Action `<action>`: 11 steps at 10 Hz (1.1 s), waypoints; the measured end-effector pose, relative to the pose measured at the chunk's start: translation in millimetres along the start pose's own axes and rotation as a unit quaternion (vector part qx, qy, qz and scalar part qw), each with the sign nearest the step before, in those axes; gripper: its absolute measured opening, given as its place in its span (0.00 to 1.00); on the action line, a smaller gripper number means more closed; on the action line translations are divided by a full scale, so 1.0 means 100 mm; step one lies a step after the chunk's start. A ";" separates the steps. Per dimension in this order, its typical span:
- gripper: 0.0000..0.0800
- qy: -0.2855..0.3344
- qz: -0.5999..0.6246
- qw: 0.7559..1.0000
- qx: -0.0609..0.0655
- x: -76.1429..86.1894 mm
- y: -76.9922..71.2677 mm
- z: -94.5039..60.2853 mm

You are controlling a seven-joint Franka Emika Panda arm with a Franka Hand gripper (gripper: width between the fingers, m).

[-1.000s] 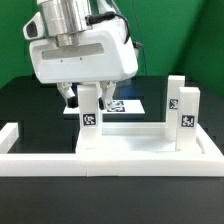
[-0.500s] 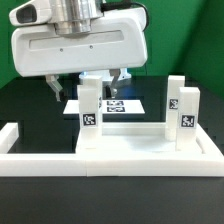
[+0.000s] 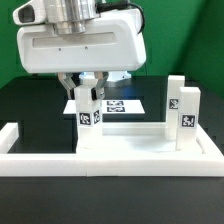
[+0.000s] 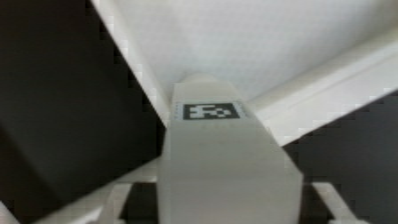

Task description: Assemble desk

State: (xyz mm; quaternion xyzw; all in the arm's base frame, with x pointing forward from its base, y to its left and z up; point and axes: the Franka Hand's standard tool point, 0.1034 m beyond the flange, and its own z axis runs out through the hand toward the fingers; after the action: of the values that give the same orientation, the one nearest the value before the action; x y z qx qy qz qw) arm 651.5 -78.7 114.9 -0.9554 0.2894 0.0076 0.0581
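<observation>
The white desk top (image 3: pixel 135 146) lies against the white border bars, with three tall square legs standing up from it. The left leg (image 3: pixel 89 125) and the right legs (image 3: pixel 183 112) each carry a black-and-white tag. My gripper (image 3: pixel 86 92) hangs straight above the left leg, and its fingers straddle the leg's upper end. In the wrist view the leg (image 4: pixel 222 160) with its tag (image 4: pixel 214 111) fills the space between the fingers (image 4: pixel 118 200). A dark finger shows on each side, and the jaws are closing on it.
Long white border bars (image 3: pixel 110 163) frame the front and both sides of the black table. The marker board (image 3: pixel 128 104) lies flat behind the left leg. A green wall stands at the back.
The hand has turned a little. Since half a second ago the fingers have come closer together and higher, around the left leg's top.
</observation>
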 end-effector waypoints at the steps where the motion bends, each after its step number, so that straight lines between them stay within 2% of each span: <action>1: 0.36 0.001 0.041 0.999 0.000 0.00 0.00 0.01; 2: 0.36 0.005 0.112 0.994 -0.002 0.00 -0.04 0.01; 3: 0.36 0.001 0.212 0.977 0.000 -0.02 -0.07 0.01; 4: 0.36 -0.001 0.320 0.947 0.005 -0.01 -0.07 0.01; 6: 0.36 0.004 0.492 0.870 0.027 -0.04 -0.07 0.03; 7: 0.36 0.003 0.550 0.834 0.029 -0.05 -0.10 0.03; 8: 0.36 0.003 0.566 0.824 0.028 -0.06 -0.10 0.03; 9: 0.36 0.003 0.556 0.830 0.028 -0.06 -0.10 0.04; 10: 0.53 0.004 0.533 0.845 0.027 -0.06 -0.10 0.05; 11: 0.53 0.018 0.453 0.891 0.010 -0.08 -0.12 0.05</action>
State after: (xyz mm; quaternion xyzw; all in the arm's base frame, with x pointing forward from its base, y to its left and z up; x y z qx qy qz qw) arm 651.5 -63.9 111.2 -0.7198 0.6921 0.0133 0.0528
